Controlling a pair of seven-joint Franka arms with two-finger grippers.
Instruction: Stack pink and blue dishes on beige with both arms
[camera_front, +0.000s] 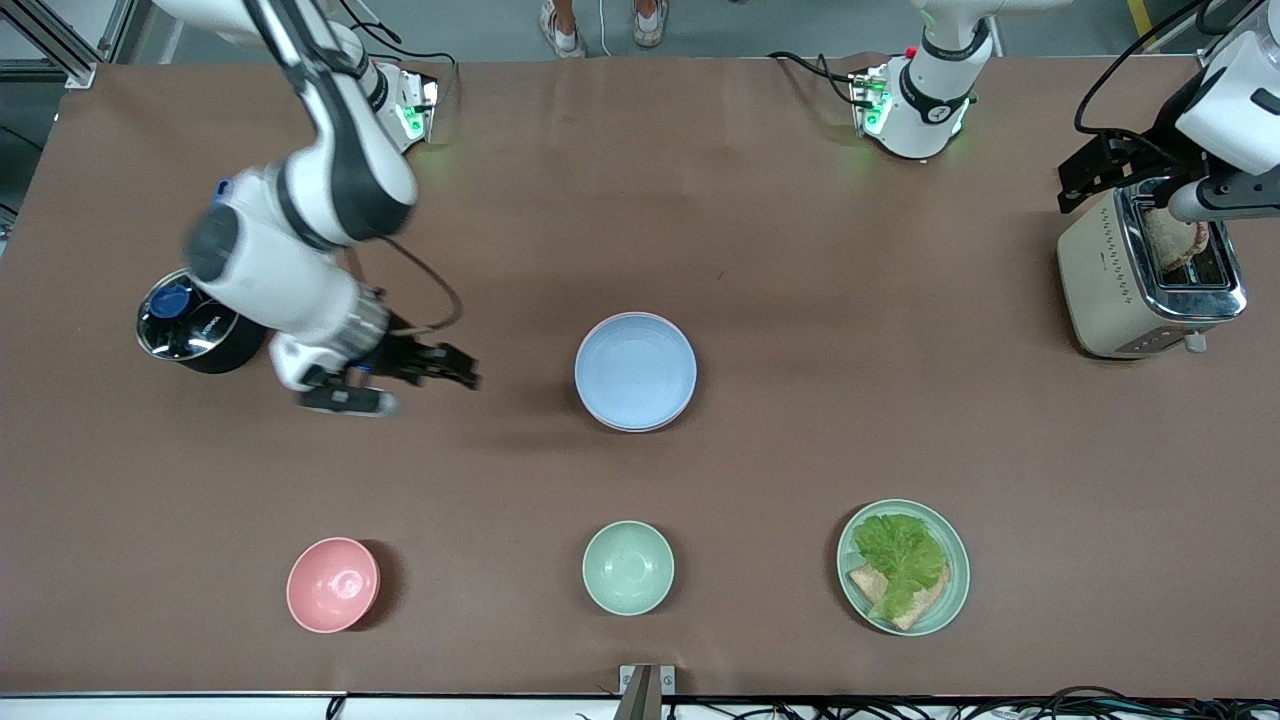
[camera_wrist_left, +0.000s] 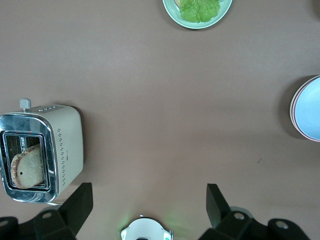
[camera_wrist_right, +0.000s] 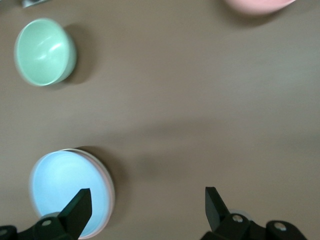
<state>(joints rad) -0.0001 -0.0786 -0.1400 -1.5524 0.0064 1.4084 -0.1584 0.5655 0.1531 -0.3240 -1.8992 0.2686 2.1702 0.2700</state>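
Nearest the front camera sit a pink bowl (camera_front: 333, 585) toward the right arm's end, a green bowl (camera_front: 628, 567) mid-table, and a green plate (camera_front: 949, 604) holding lettuce (camera_front: 900, 553) on bread, toward the left arm's end. Farther back, at the table's middle, the blue plate (camera_front: 635, 370) lies on top of a stack; the pink plate's (camera_front: 608, 322) rim peeks out beneath it. A beige plate shows under them. The right gripper (camera_front: 455, 366) hangs over bare table beside the stack, fingers spread, holding nothing. Beside that arm stands a dark round container (camera_front: 190, 325). The left gripper (camera_wrist_left: 145, 200), spread and empty, hangs above the toaster (camera_front: 1150, 272), which holds toast (camera_wrist_left: 28, 166).
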